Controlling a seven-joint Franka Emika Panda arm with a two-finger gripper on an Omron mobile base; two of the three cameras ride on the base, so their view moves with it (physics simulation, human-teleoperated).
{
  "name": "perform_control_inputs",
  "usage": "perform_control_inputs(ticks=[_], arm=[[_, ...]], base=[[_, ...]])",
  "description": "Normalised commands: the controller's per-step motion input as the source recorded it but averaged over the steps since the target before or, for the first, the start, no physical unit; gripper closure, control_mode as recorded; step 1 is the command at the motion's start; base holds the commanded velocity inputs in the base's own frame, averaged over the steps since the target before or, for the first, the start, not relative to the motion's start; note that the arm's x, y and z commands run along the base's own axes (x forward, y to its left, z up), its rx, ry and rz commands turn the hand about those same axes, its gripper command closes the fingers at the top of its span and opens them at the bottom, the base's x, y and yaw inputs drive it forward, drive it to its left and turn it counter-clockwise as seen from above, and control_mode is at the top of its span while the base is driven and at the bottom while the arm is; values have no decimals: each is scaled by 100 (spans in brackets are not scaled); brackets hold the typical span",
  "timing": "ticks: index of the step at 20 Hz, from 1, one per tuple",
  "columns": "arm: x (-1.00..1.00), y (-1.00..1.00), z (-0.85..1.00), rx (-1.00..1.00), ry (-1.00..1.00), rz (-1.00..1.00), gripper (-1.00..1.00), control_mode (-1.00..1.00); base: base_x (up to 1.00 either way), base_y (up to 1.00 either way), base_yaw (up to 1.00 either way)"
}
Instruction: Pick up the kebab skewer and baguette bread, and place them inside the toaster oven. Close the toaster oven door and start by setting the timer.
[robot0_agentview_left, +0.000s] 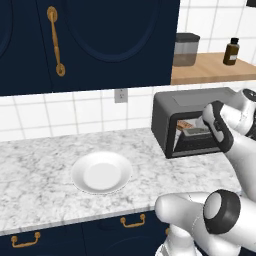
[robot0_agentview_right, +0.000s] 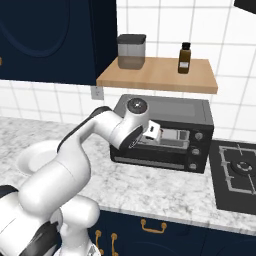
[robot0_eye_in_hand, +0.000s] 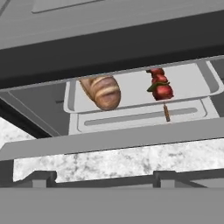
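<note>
step: shut the toaster oven door (robot0_eye_in_hand: 109, 138) | food: baguette bread (robot0_eye_in_hand: 101, 91) and kebab skewer (robot0_eye_in_hand: 161, 87) lie side by side inside the toaster oven (robot0_agentview_right: 165, 131) | gripper (robot0_agentview_right: 152, 131): by the oven front, holds nothing, cannot tell if fingers are apart | tip: push the door up slowly, keep clear of the food

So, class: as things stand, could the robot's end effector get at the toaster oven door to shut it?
Probably yes: the end effector hovers at the toaster oven mouth, with the toaster oven door open below it and nothing between them.
</note>
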Motion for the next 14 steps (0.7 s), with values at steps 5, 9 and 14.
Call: perform_control_inputs(ticks=[5, 9, 14], arm=[[17, 8, -82, 0, 0, 0, -100, -100], [35, 25, -83, 0, -5, 0, -100, -100], [28, 30, -91, 5, -9, 0, -100, -100]], base=[[0, 0, 0], [0, 0, 0], [0, 0, 0]])
